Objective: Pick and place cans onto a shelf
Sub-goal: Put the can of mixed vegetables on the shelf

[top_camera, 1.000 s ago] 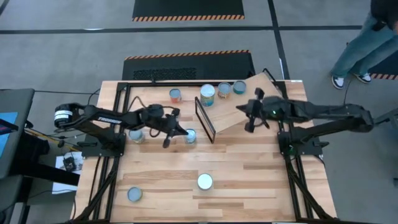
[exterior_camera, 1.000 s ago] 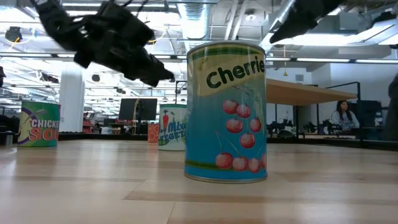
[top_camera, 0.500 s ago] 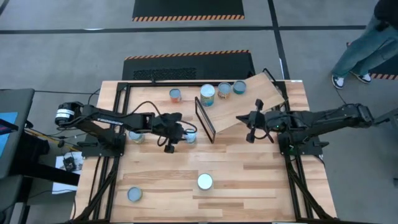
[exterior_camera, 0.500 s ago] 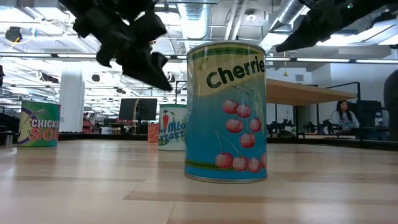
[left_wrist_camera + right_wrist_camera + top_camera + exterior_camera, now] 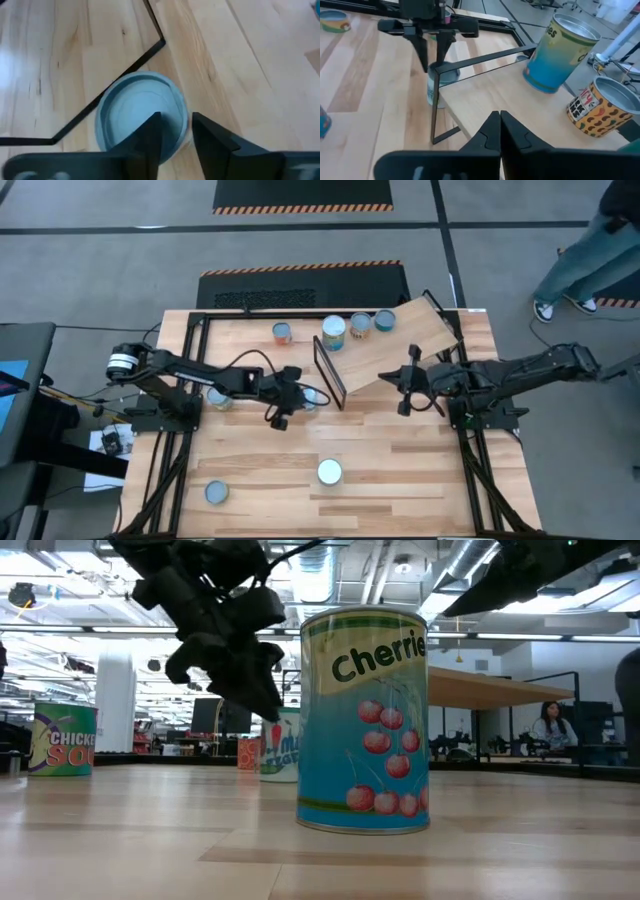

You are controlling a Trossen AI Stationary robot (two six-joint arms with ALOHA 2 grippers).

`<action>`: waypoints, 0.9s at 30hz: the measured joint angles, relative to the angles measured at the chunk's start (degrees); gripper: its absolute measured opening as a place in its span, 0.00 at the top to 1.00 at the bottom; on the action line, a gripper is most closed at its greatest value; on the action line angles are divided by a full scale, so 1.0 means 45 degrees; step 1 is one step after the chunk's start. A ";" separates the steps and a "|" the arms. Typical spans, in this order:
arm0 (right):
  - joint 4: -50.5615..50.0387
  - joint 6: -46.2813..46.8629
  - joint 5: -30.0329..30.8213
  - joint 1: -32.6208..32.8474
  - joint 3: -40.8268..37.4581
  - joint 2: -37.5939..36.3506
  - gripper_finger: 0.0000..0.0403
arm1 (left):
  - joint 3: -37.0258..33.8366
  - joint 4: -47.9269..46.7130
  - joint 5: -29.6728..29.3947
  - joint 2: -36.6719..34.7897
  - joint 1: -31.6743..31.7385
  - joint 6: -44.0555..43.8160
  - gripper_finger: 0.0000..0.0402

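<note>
At centre frame, we see the left gripper (image 5: 283,402) directly above an upright pale-blue-lidded can (image 5: 141,116), fingers parted and grasping nothing. The shelf (image 5: 400,350) lies just right. The right gripper (image 5: 409,388), clenched empty, waits over the shelf's lower edge.

Glossy printed can (image 5: 363,720); pale smooth plywood shelf (image 5: 405,345).

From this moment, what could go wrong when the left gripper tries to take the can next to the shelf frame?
1. The left gripper hangs above the can with its jaws apart, but the gap looks narrower than the lid, so the fingers might land on top.
2. The can stands close to the black frame of the shelf, so a finger may hit the frame.
3. The right gripper, shut, waits nearby; the arms might get in each other's way.
</note>
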 joint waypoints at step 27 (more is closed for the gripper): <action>0.1470 0.0372 -0.1898 0.2241 0.1908 0.3761 0.79 | 0.2356 -0.3088 0.5682 -0.1677 -0.0889 0.1671 1.00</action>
